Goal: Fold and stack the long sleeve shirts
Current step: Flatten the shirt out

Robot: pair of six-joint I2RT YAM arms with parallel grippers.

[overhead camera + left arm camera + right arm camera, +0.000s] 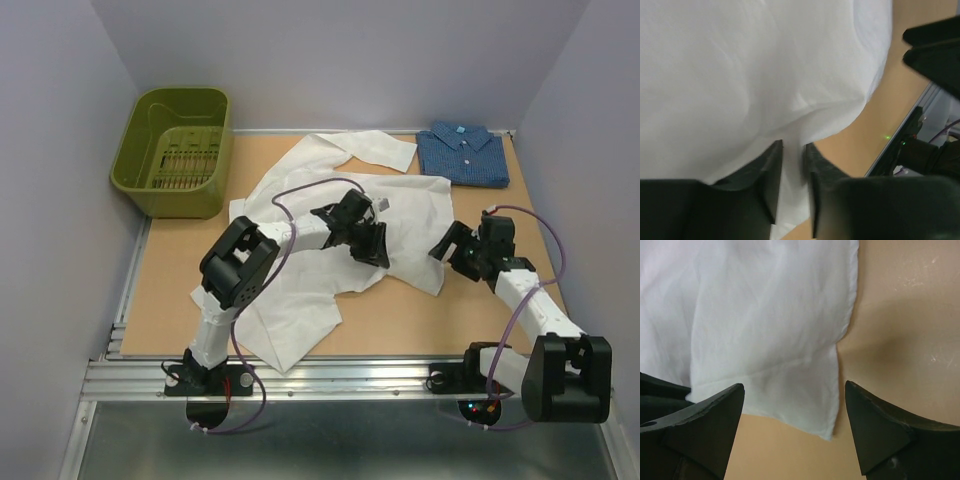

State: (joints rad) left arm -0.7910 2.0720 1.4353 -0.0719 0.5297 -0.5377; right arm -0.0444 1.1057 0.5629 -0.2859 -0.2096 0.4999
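Green basket (180, 200) at the far left. In the middle, white shirt (300, 310) sprawled unfolded, long axis slanting from near left to far right, a sleeve (375, 148) reaching toward the back wall. Over its middle, left gripper (794, 147), jaws a sliver apart, cloth in the gap; pinched or not, cannot tell. Right gripper (794, 390) spread wide above the shirt's near-right hem corner (825, 425). Far right, blue shirt (462, 155) folded, collar toward the back wall.
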